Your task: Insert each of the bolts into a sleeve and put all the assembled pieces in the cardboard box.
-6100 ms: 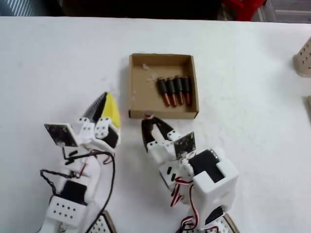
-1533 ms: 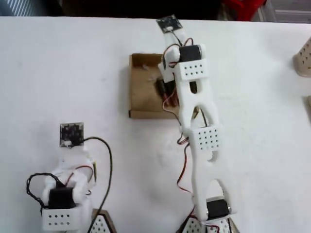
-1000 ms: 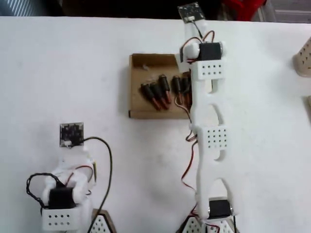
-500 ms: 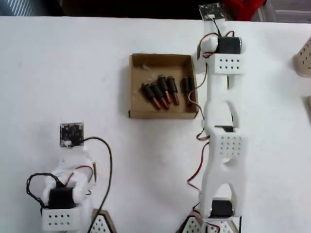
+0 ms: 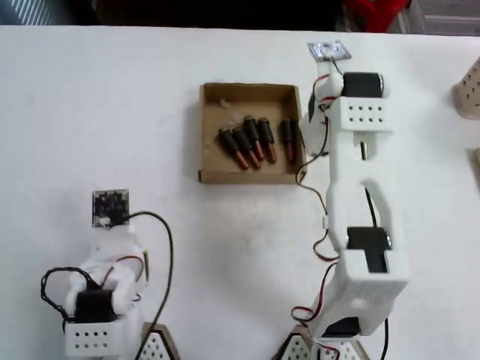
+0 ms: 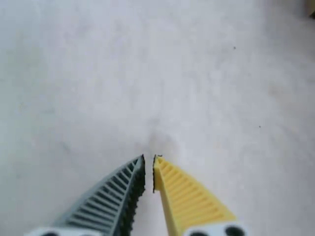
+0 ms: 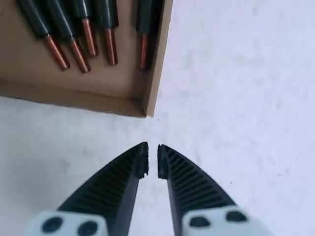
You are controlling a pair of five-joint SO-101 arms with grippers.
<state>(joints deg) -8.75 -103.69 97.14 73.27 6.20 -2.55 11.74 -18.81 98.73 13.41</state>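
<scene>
**Right hand**: dark ribbed fingers drawn together to a hairline slit, nothing held. Poised over bare white counter, outside the cardboard box.

**Cardboard box**: near the right hand, one corner just past the fingertips. Shallow, open-topped, thin brown walls. Judged light and easily nudged by a passing finger.

**Assembled pieces**: five, inside the box, beyond the near wall from the right hand. Four side by side and touching or nearly so in the high view. The fifth apart from them, close along the wall nearest the hand. Each a black sleeve with a copper-coloured bolt end protruding toward the hand.

- Handling, as a judgement: small, stiff and light. Round, so prone to roll. Smooth sleeve, so possibly slippery under the pads.
- Best hold: across the black sleeve near mid-length, fingers square to its axis. Not the copper end, since a pull there could draw the bolt out of its sleeve.
- The fifth piece awkward to take, for lack of finger room on the wall side.

**Left hand**: one grey finger and one yellow, tips almost meeting, empty. Over plain counter, well apart from box and pieces.

**Task standing, as a judgement:** at or near its end.
</scene>
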